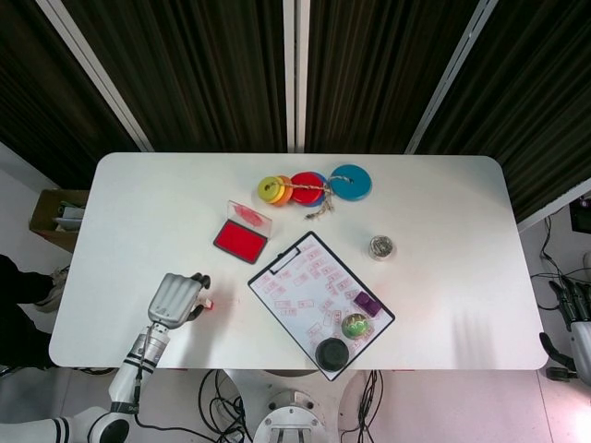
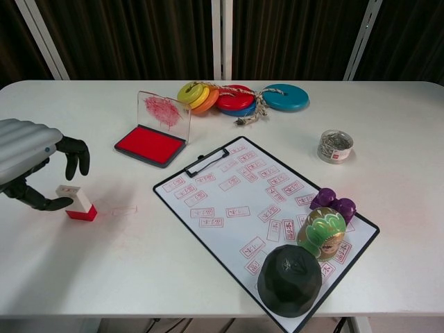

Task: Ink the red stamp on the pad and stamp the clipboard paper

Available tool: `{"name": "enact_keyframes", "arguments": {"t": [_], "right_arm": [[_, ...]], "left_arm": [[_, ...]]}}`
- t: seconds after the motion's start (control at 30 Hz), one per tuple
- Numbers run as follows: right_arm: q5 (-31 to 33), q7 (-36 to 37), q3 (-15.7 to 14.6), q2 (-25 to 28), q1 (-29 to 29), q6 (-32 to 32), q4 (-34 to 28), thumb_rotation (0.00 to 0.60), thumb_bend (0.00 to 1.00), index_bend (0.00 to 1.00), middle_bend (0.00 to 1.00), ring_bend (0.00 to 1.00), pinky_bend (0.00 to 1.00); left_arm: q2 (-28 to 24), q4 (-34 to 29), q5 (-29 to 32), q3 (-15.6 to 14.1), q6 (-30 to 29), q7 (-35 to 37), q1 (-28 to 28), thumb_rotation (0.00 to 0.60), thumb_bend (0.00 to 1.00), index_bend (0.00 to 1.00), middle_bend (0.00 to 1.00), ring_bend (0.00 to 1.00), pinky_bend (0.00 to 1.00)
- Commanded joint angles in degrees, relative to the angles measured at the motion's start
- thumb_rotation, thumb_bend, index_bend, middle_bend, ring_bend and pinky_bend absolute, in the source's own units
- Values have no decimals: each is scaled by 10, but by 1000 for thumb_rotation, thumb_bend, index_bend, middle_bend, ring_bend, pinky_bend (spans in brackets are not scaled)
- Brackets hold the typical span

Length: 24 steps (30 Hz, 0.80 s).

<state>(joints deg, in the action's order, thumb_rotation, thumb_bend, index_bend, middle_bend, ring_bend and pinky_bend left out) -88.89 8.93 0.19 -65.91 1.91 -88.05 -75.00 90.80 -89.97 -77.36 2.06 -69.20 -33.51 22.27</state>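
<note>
The red stamp (image 2: 78, 203) (image 1: 208, 303), with a white top and red base, stands tilted on the table at the near left. My left hand (image 2: 28, 149) (image 1: 175, 297) hovers over it; the thumb tip touches the stamp's white top and the other fingers (image 2: 75, 154) curl apart above it, not closed on it. The open red ink pad (image 2: 149, 144) (image 1: 241, 240) with its clear lid lies behind. The clipboard paper (image 2: 236, 194) (image 1: 305, 281) is covered in red prints. My right hand (image 1: 572, 309) hangs off the table's right edge, holding nothing.
On the clipboard's near corner sit a dark dome (image 2: 290, 279), a green-gold ball (image 2: 322, 232) and a purple object (image 2: 333, 202). Coloured discs (image 2: 236, 97) tied with cord lie at the back. A tin of clips (image 2: 335, 146) stands at the right.
</note>
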Motion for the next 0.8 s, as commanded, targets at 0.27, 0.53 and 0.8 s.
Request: {"name": "enact_keyframes", "arguments": {"t": [0.27,0.53,0.8], "right_arm": [[3,2,-1,-2,0,6,6,600,237,0,0,0,0],[5,5,-1,-3,0,8,9,600,237,0,0,0,0],[2,6,-2,-6,-2,9,12,600,237,0,0,0,0]], "left_arm": [[8,20,-9,-4,9,6,10,600,258,489,492,943,1000],[12,24,3,-2,11,-1,11,600,258,489,499,941,1000],[6,20,8,-6,11,-4,10,600,259,490,518,940,1000]]}}
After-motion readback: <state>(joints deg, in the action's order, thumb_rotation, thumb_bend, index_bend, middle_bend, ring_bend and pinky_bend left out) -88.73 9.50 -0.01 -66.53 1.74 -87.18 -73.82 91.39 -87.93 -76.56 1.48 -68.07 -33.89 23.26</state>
